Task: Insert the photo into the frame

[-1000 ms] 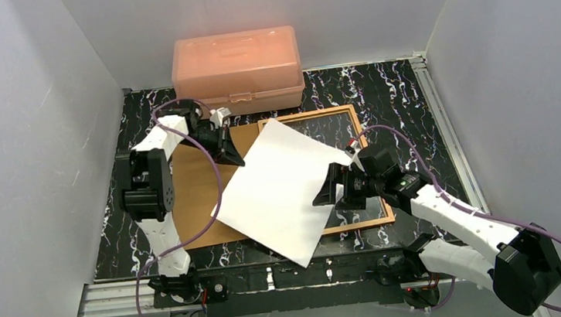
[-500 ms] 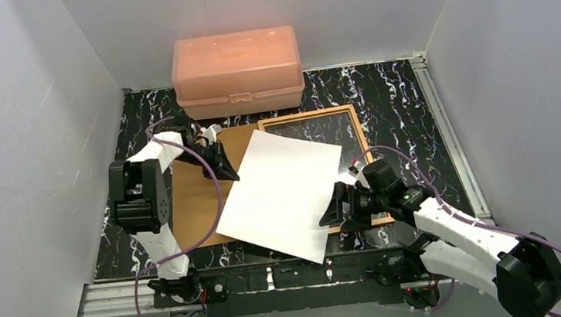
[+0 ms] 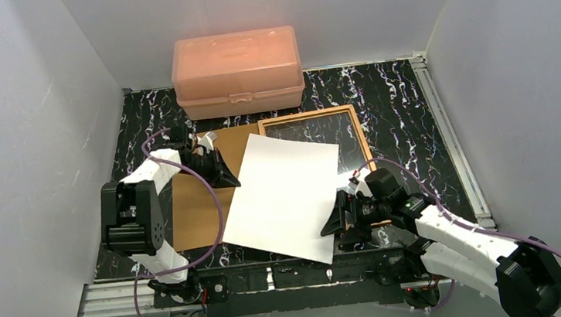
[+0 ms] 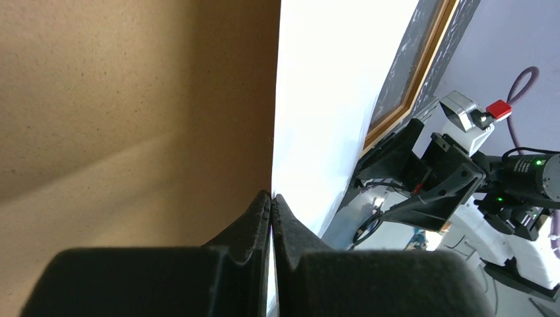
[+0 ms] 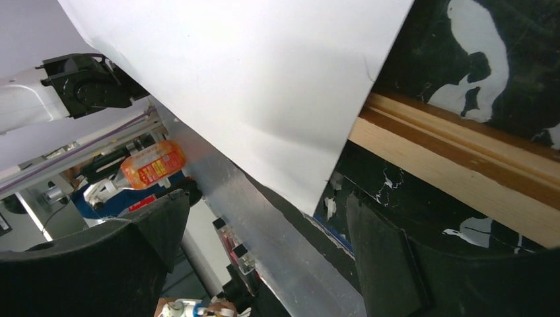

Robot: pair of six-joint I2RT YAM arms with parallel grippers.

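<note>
Photo face hidden, overlapping frame, left pincer clamping it, right pincer spread.

The photo is showing a smooth, plain white paper back; the frame is looking wooden; the brown board at centre left is looking matt and grainy.

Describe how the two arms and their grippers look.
The left arm and right arm are built of white links with bulky black joint housings. A purple cable loops along each. The left gripper and right gripper are matte black, with wedge-shaped fingers tapering to the tips. By the right wrist sits a grey block with a small red tab, and green lights glow behind it.
</note>
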